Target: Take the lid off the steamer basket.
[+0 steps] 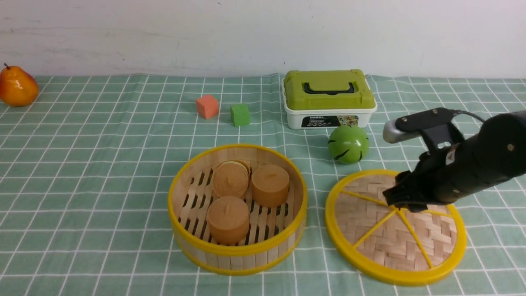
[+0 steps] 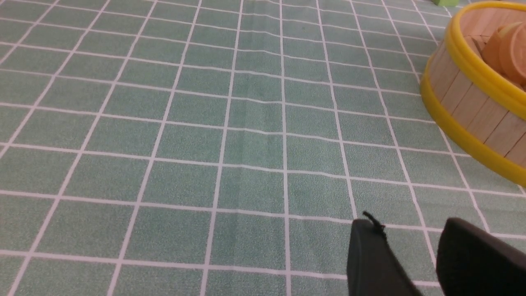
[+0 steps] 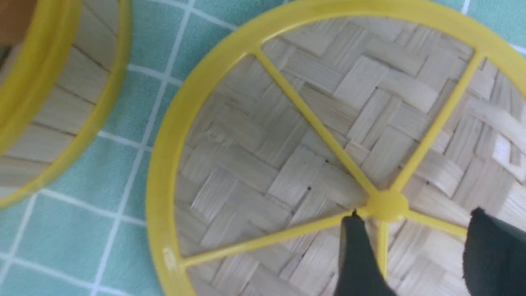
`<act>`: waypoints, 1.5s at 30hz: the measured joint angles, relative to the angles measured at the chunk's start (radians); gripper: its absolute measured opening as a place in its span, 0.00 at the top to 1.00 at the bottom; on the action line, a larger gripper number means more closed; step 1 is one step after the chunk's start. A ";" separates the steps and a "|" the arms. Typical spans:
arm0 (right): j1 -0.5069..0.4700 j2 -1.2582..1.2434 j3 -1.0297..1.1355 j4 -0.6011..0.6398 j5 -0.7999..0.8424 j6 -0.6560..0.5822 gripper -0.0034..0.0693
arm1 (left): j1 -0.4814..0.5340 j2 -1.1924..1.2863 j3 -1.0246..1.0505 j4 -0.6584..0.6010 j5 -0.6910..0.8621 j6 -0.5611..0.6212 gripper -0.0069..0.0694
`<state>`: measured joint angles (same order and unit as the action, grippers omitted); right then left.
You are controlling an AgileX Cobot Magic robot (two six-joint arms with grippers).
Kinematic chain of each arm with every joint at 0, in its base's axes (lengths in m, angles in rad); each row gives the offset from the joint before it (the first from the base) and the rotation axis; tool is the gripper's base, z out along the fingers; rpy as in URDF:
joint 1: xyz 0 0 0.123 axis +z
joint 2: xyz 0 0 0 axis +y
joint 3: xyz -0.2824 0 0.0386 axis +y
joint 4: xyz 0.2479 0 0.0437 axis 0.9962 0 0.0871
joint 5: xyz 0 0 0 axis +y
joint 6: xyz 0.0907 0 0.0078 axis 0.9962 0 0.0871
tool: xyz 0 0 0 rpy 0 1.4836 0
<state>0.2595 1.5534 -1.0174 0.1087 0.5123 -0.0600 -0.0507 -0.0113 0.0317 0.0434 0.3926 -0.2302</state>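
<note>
The steamer basket [image 1: 237, 246] stands uncovered on the cloth at front centre, with three brown round cakes [image 1: 248, 191] inside. The lid [image 1: 394, 242], a woven bamboo disc with yellow rim and spokes, lies flat on the cloth to the basket's right. My right gripper [image 1: 400, 201] hovers just over the lid's centre knob [image 3: 386, 205]; its jaws are open and hold nothing [image 3: 415, 230]. My left gripper [image 2: 407, 230] is slightly open and empty above bare cloth, with the basket wall [image 2: 468, 107] off to one side. The left arm does not show in the front view.
A white box with a green top [image 1: 328, 98] stands at the back, a green ball [image 1: 348, 144] just in front of it, near the lid. An orange cube [image 1: 207, 106] and a green cube [image 1: 240, 114] lie at back centre. An orange pear [image 1: 17, 87] sits far left.
</note>
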 joint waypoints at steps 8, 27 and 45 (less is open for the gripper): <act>0.000 -0.531 0.035 0.034 0.096 0.000 0.83 | 0.000 0.000 0.000 0.000 0.000 0.000 0.60; 0.000 -1.296 0.410 0.059 0.082 0.000 0.98 | 0.000 0.000 0.000 0.000 0.000 0.000 0.60; -0.262 -1.487 0.952 -0.100 -0.260 0.079 0.98 | 0.000 0.000 0.000 0.000 0.000 0.000 0.60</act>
<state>-0.0027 0.0668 -0.0650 0.0086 0.2521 0.0189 -0.0507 -0.0113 0.0317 0.0434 0.3926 -0.2302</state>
